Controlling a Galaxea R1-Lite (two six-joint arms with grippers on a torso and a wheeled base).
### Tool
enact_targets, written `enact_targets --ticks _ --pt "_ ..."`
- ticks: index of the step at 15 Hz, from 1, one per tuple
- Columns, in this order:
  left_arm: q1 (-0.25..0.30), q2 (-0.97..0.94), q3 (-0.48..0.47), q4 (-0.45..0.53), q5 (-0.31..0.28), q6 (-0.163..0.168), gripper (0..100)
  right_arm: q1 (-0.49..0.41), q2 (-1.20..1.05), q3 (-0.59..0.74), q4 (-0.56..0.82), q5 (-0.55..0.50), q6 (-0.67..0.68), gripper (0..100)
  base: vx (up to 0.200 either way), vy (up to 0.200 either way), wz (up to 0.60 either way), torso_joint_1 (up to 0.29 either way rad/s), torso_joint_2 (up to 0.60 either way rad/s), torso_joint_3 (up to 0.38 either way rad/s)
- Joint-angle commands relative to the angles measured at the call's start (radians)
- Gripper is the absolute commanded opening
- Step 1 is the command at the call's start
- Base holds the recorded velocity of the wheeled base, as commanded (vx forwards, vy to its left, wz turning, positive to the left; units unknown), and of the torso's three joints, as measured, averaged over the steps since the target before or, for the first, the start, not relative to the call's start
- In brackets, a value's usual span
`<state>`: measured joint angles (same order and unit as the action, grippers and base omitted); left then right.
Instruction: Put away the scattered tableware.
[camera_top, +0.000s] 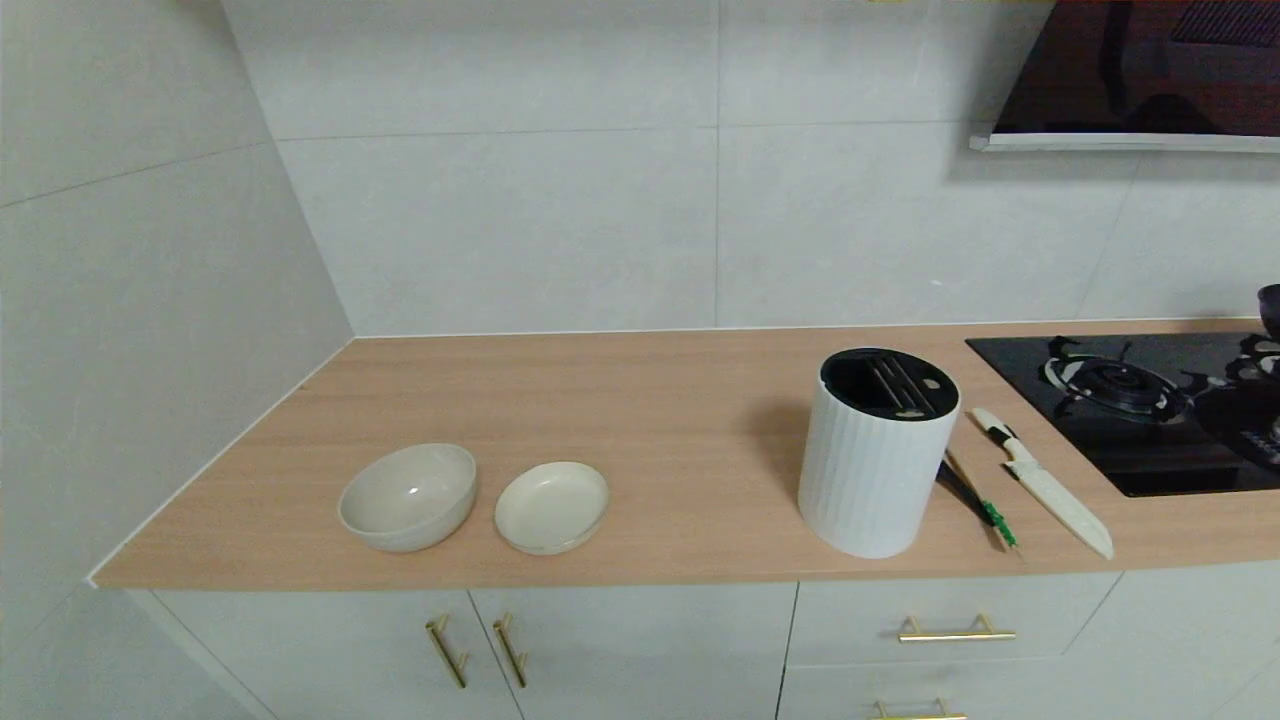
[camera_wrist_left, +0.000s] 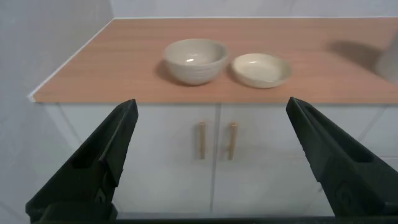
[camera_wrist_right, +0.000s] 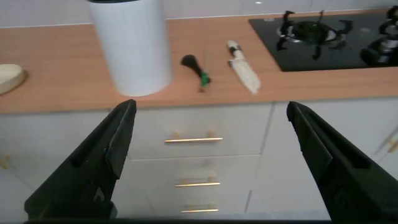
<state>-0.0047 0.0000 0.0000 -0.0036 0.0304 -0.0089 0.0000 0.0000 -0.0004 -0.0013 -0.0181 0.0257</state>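
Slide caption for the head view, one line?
Wooden counter: deep bowl and shallow dish on the left, white holder, slim black-and-green utensil and knife on the right, beside the gas hob.

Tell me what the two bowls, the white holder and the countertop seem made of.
Deep bowl and shallow bowl: glazed ceramic or melamine, cream, glossy; a glint shows inside the deep one. White holder: likely matte plastic, ribbed wall, black slotted top. Countertop: wood or wood-look laminate, straight grain lines.
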Motion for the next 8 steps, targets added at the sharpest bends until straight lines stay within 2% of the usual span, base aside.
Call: enact_targets --ticks 1,8 --pt "0.000 0.000 0.000 -0.001 0.000 0.000 100 0.000 0.000 0.000 0.000 0.000 0.000 100 0.000 0.200 0.00 0.002 0.00 0.002" --pt "0.000 0.000 0.000 -0.001 0.000 0.000 100 0.000 0.000 0.000 0.000 0.000 0.000 100 0.000 0.200 0.00 0.000 0.00 0.001"
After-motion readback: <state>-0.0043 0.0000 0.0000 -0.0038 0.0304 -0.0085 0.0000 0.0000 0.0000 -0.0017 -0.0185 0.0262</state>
